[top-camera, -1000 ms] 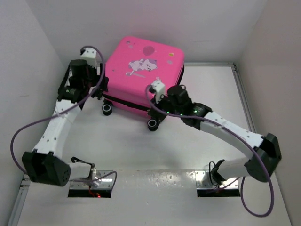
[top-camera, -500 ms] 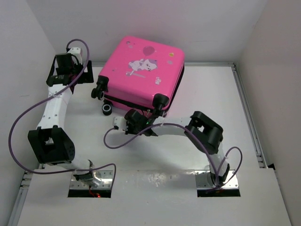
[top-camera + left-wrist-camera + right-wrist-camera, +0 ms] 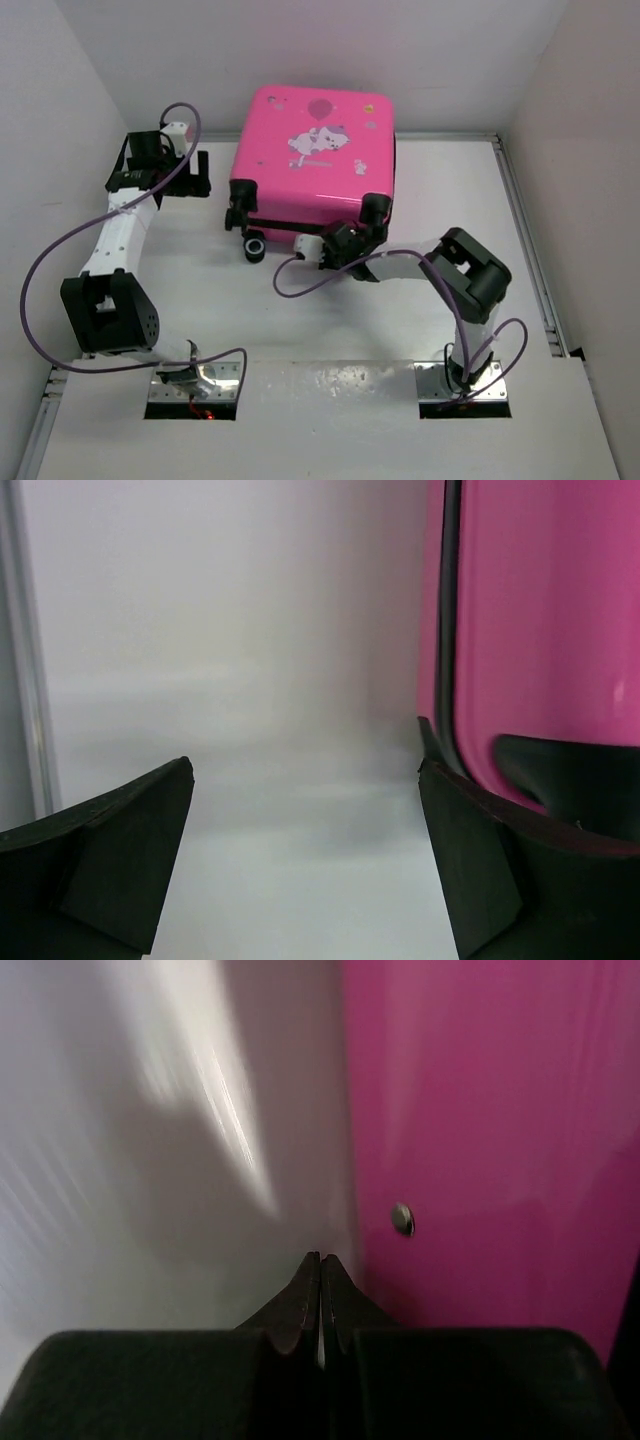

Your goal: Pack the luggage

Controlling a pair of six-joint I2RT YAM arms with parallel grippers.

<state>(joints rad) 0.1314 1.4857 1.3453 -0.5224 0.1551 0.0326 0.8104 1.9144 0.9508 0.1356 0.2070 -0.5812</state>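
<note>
Left gripper fingers spread, nothing between; I see it just beside the luggage, at its 9 o'clock. Right gripper fingers pressed together at its 6 o'clock edge. Luggage closed, table 12 o'clock.

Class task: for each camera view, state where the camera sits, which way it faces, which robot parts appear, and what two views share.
Top external: fixed above and behind the bases, looking down on the white table, both arms and the bright pink hard-shell suitcase.
Left wrist: on the left arm, looking past the open left hand along the table, suitcase at right.
Right wrist: on the right arm, looking past the shut right hand at the pink shell.
Shared: all show the suitcase.
</note>
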